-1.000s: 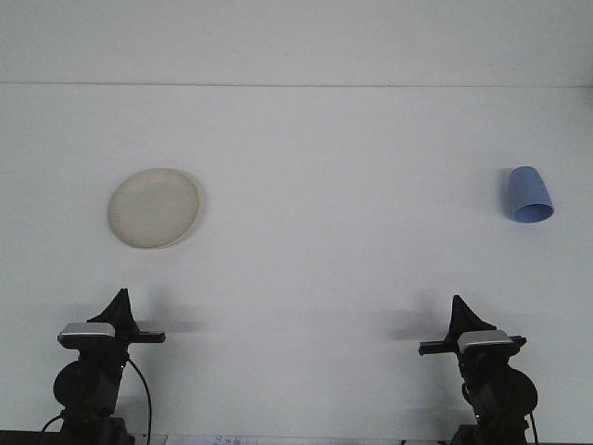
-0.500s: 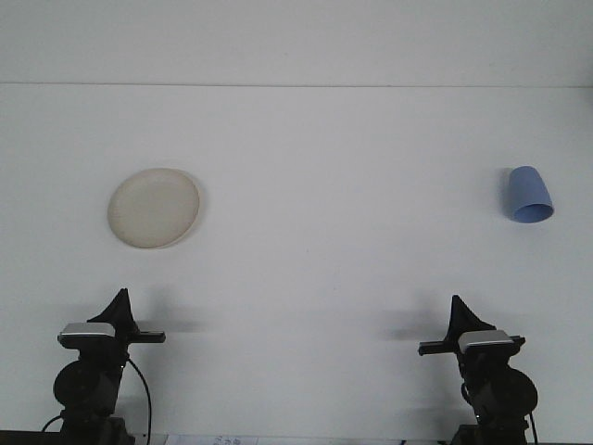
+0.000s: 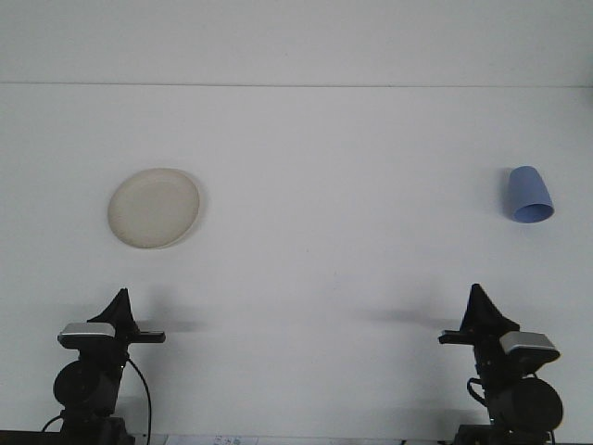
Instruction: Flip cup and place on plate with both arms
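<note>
A white desk (image 3: 315,260) fills nearly the whole front view, its far edge running as a thin straight line across the upper part, with a pale wall above. The cream plate (image 3: 154,208) lies flat on the left side, about midway between the far edge and the near one, with bare desk all around its rim. The blue cup (image 3: 528,195) sits far over on the right, close to the right border of the view and at roughly the same depth as the plate. It seems to be lying on its side, the narrower closed end toward the far edge and the wider rim toward the near one, though the angle makes that hard to settle. Cup and plate are well apart, with a broad open stretch of desk between them.

The left hand (image 3: 119,313) sits low at the near edge, below the plate and clearly short of it, with open surface in between. The right hand (image 3: 480,313) sits low at the near edge too, below the cup and slightly to its left, well apart from it. Each hand shows only as a dark pointed shape above its arm housing, and from this view I cannot tell whether either is wide or narrow. Neither hand touches cup or plate.
</note>
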You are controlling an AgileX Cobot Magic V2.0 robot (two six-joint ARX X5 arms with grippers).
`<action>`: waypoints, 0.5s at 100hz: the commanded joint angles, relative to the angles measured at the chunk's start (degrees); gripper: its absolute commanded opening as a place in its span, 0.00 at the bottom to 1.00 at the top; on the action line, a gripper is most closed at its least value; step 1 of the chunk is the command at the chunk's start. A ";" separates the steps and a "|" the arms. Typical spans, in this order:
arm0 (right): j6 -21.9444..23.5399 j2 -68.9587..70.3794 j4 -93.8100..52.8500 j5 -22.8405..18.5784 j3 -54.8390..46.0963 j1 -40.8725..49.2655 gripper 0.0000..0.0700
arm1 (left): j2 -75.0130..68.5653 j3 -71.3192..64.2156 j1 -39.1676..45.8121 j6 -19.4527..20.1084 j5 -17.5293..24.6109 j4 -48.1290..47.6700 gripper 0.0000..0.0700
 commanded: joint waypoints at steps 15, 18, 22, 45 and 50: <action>-14.51 13.40 -10.80 4.13 19.45 -0.02 0.70 | -0.09 -1.11 0.09 0.72 -0.33 0.59 0.02; -15.82 15.15 -12.15 4.74 21.24 -0.02 0.70 | -0.07 -1.11 0.09 0.72 -0.33 0.59 0.02; -18.05 18.36 -14.25 6.21 24.09 -0.02 0.70 | -0.09 -1.11 0.09 0.72 -0.33 0.59 0.02; -28.13 33.97 -11.98 13.92 28.50 -1.42 0.70 | -0.09 -1.09 0.09 0.72 -0.33 0.59 0.02; -29.57 37.75 -9.97 14.08 28.50 -2.99 0.70 | -0.07 -1.09 0.09 0.72 -0.33 0.59 0.02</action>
